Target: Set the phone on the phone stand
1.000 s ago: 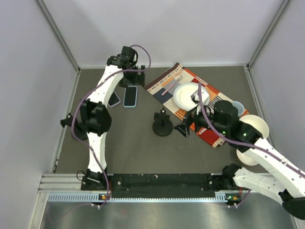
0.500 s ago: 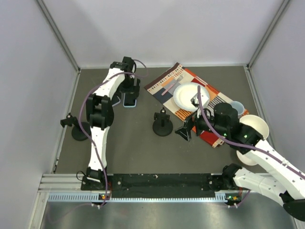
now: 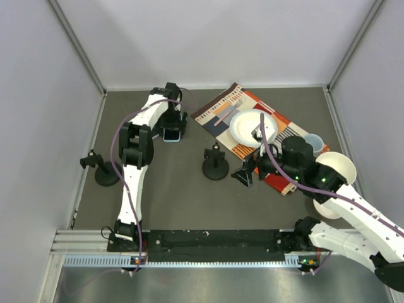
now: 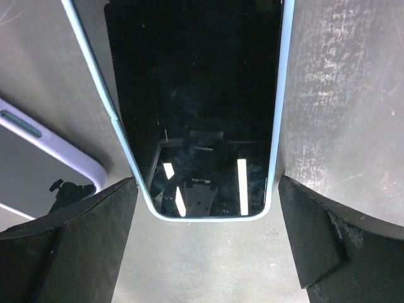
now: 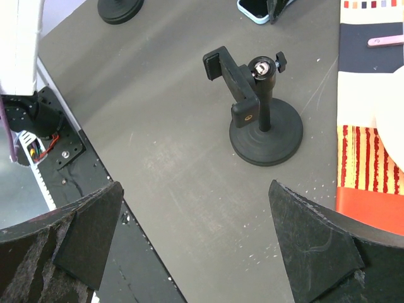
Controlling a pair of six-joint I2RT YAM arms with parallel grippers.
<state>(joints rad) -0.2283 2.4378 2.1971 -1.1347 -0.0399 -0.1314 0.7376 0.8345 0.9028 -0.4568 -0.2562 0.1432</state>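
Note:
A phone (image 3: 172, 134) in a light blue case lies face up on the dark table at the back left. In the left wrist view its black screen (image 4: 196, 107) fills the middle. My left gripper (image 3: 172, 125) hangs low over it, open (image 4: 206, 192), one finger on each side of the phone's near end, holding nothing. The black phone stand (image 3: 215, 165) is upright at the table's middle, its clamp (image 5: 222, 68) empty. My right gripper (image 3: 243, 174) is open just right of the stand (image 5: 262, 120) with bare table between its fingers (image 5: 194, 189).
A second phone in a lavender case (image 4: 44, 161) lies just left of the blue one. Another black stand (image 3: 104, 172) is at the far left. A striped placemat (image 3: 221, 108) at the back right carries a white plate (image 3: 249, 129); a blue cup (image 3: 314, 140) and white bowl (image 3: 338, 167) sit beyond.
My left gripper has come from near the back wall down over the blue-cased phone, now straddling its end. The right arm has barely moved.

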